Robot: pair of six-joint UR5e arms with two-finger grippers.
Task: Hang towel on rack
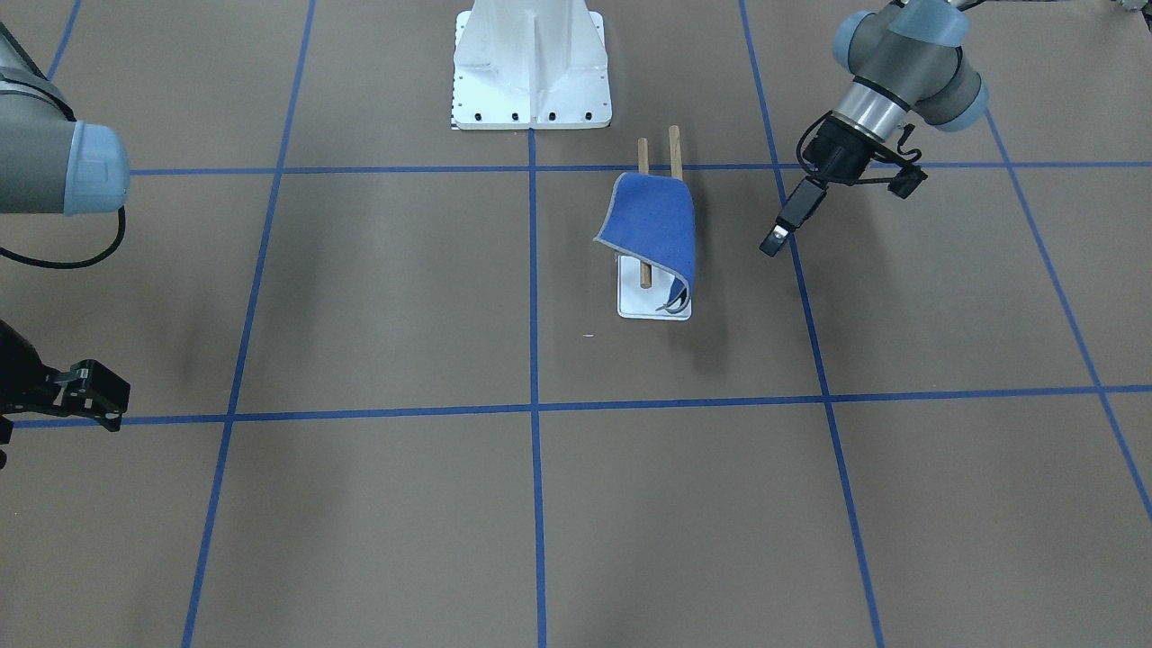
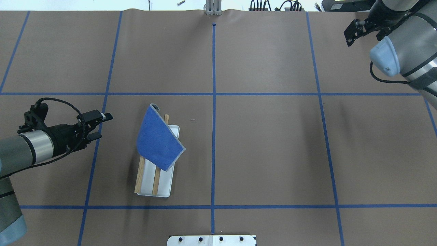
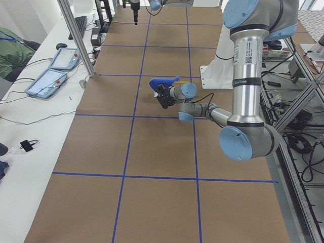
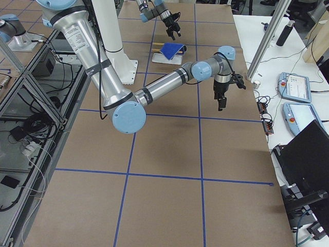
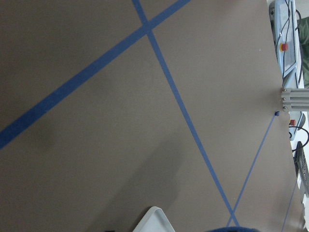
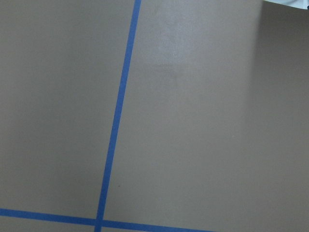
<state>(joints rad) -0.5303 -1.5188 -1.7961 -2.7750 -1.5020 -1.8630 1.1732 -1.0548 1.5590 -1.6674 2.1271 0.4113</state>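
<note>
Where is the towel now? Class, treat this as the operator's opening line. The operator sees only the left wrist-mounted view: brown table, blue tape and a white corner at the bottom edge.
Observer: The towel is draped askew across both rods of the rack.
Operator: Is my left gripper holding it?
Observer: No. The left gripper is open, beside the rack and apart from the towel.
Operator: Are the rods fully covered?
Observer: No. The rod ends nearer the robot are bare.
</note>
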